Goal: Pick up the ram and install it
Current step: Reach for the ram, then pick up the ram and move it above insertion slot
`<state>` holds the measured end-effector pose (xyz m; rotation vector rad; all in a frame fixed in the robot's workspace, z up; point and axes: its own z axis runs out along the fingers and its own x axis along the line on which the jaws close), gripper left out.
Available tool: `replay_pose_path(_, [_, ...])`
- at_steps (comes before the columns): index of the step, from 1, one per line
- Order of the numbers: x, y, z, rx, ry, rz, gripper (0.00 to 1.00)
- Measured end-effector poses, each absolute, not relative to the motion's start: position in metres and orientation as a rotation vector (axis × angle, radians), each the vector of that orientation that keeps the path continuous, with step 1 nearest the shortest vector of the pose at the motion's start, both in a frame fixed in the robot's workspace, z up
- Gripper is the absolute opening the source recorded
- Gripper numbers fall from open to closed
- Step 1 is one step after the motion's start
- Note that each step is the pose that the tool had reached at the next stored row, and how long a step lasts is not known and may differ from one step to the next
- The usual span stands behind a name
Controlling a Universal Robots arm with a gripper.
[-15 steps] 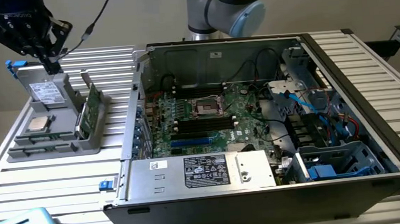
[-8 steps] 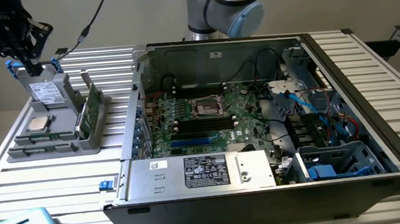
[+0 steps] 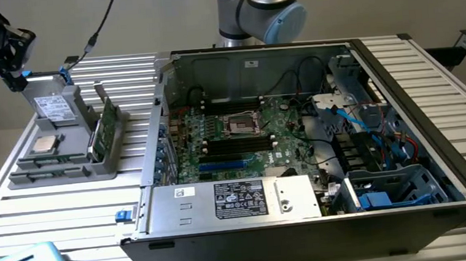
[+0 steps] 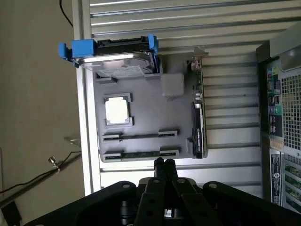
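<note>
ram lies slotted in the gray tray. your jaws are clenched together, holding nothing, near the tray's edge.

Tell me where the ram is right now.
The ram lies in the gray holder tray on the exterior view's left, outside the computer case, near the silver processor chip, with the shut claw close by.

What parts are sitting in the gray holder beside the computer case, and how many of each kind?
hard drive: 1
processor chip: 1
ram sticks: 2
green card with a metal bracket: 1
Total in the gray holder: 5
</note>
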<state>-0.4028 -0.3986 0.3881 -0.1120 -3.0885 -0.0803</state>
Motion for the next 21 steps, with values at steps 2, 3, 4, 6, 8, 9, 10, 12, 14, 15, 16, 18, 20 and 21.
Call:
replay_pose_path(2, [-0.412,-0.399,0.388,-0.112,-3.088,-0.081,0.11])
replay_pose_path(3, [-0.416,-0.399,0.387,-0.112,-3.087,-0.081,0.11])
replay_pose_path(4, [-0.419,-0.399,0.387,-0.112,-3.086,-0.081,0.11])
replay_pose_path(6, [-0.419,-0.399,0.387,-0.112,-3.086,-0.082,0.11])
replay_pose_path(8, [-0.419,-0.399,0.387,-0.112,-3.086,-0.082,0.11])
replay_pose_path(9, [-0.419,-0.399,0.387,-0.112,-3.086,-0.082,0.11])
replay_pose_path(10, [-0.419,-0.399,0.387,-0.112,-3.086,-0.082,0.11])
replay_pose_path(12, [-0.419,-0.399,0.387,-0.112,-3.086,-0.082,0.11])
replay_pose_path(14, [-0.419,-0.399,0.387,-0.112,-3.086,-0.081,0.11])
replay_pose_path(15, [-0.419,-0.399,0.387,-0.112,-3.086,-0.082,0.11])
replay_pose_path(16, [-0.419,-0.399,0.387,-0.112,-3.086,-0.082,0.11])
replay_pose_path(18, [-0.419,-0.399,0.387,-0.112,-3.086,-0.082,0.11])
replay_pose_path(20, [-0.42,-0.399,0.387,-0.111,-3.086,-0.082,0.11])
replay_pose_path(21, [-0.42,-0.399,0.387,-0.099,-3.087,-0.083,0.11])
